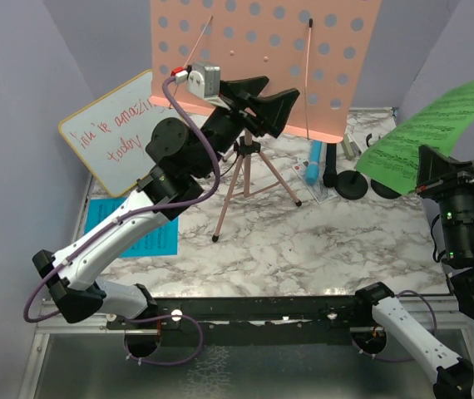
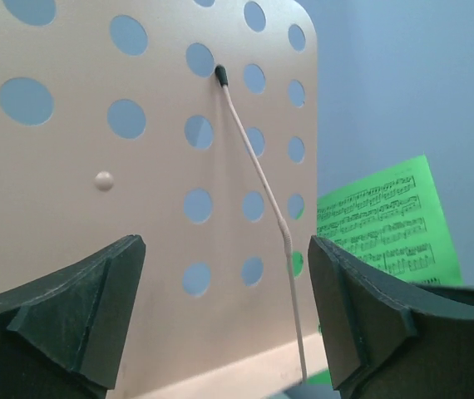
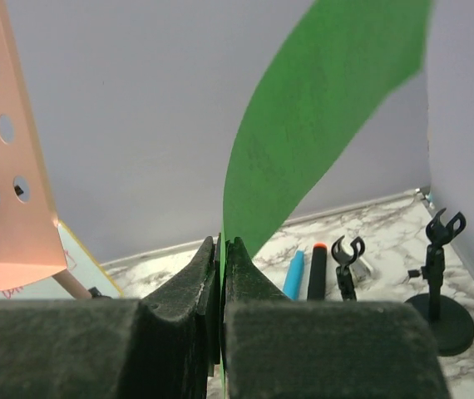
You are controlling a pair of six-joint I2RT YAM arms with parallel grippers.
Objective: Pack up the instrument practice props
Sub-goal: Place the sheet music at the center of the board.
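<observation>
One curved green paper sheet [image 1: 436, 125] rises from the right gripper [image 3: 223, 249].

2 microphones [image 1: 330, 166] between tripod [image 1: 244, 173] and mic holders [image 1: 353, 184]

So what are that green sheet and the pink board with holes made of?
The green sheet looks like thin matte paper: it bends in a curve above the right end effector pinching it, and carries printed music. The pink board seems rigid, painted metal or plastic, I cannot tell which; its flat, smooth face has cleanly cut round holes.
</observation>
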